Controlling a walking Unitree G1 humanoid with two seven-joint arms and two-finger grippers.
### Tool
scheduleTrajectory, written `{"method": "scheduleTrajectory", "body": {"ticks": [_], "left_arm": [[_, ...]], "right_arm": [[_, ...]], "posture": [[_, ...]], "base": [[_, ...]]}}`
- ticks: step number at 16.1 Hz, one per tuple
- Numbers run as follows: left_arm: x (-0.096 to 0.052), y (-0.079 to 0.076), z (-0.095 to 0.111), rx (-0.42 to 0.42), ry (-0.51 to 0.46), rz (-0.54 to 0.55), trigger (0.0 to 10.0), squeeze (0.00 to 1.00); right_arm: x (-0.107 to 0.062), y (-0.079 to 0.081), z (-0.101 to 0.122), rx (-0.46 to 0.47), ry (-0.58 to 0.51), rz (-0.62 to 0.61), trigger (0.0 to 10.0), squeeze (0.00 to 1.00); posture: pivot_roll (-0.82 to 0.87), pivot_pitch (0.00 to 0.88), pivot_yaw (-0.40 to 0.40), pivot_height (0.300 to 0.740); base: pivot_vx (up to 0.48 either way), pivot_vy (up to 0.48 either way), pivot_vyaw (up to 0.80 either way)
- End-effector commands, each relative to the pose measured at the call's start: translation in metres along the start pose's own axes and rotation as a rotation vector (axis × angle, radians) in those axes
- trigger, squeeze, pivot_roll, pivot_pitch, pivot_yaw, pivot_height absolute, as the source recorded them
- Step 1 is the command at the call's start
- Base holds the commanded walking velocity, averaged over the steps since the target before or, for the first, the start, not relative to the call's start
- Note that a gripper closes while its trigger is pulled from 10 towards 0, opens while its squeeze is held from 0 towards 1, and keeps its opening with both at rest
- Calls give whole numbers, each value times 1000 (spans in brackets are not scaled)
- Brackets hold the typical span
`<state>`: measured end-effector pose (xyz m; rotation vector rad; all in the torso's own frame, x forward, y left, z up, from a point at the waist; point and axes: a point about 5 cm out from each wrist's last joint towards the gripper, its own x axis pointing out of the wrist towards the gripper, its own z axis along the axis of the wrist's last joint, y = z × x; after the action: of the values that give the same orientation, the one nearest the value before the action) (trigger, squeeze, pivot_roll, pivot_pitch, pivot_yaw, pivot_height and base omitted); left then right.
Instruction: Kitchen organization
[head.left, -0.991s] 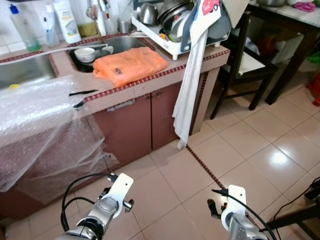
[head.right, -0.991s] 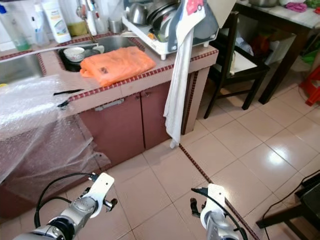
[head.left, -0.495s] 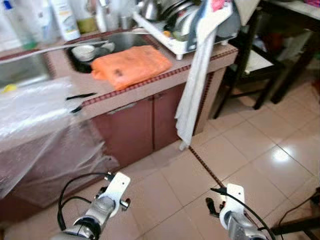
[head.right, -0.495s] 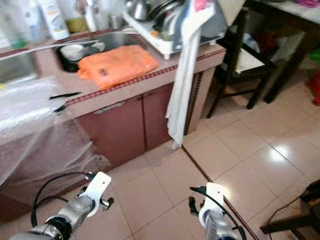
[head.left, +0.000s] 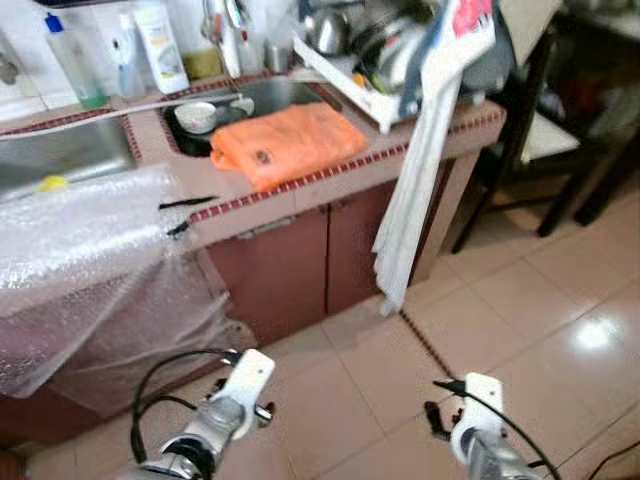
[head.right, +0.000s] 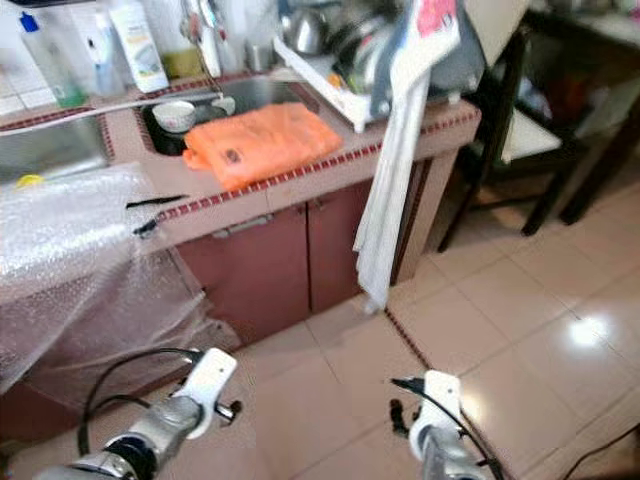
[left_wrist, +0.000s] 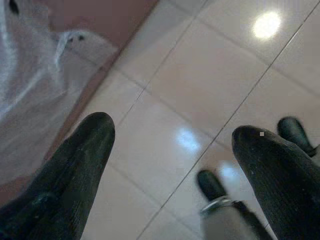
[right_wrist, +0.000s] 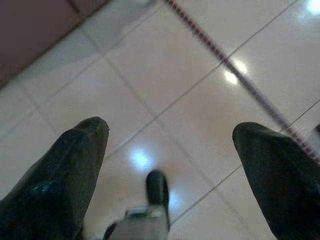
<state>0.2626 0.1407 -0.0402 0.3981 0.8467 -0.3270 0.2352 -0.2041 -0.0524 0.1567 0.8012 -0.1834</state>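
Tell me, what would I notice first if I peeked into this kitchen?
Probably the bright orange cloth lying on the counter beside the sink. Next, the long white towel hanging down from the dish rack almost to the floor, and the big sheet of bubble wrap draped over the counter's left end.

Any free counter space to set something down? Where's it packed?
Little. A bare strip of counter lies between the orange bag and the bubble wrap, with small black items on it. The dish rack and towel crowd the right end; bottles line the back. The floor is open.
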Motion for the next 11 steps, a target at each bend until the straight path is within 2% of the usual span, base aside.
{"method": "scheduleTrajectory", "body": {"ticks": [1,3,10,11], "left_arm": [[-2,14,-6,10,20,32,10000,0],[-2,14,-6,13,20,32,10000,0],[-2,13,-6,28,22,31,10000,0],[-2,13,-6,28,21,30,10000,0]], "right_arm": [[0,10,-4,12,15,25,10000,0],[0,10,-4,11,14,26,10000,0],[0,10,-4,-1,15,24,10000,0],[0,10,-4,-4,15,24,10000,0]], "posture": [[-52,108,19,740],[-52,107,19,740],[-53,99,16,740],[-52,98,16,740]], "base": [[251,0,0],[259,0,0],[0,0,0],[0,-281,0]]}}
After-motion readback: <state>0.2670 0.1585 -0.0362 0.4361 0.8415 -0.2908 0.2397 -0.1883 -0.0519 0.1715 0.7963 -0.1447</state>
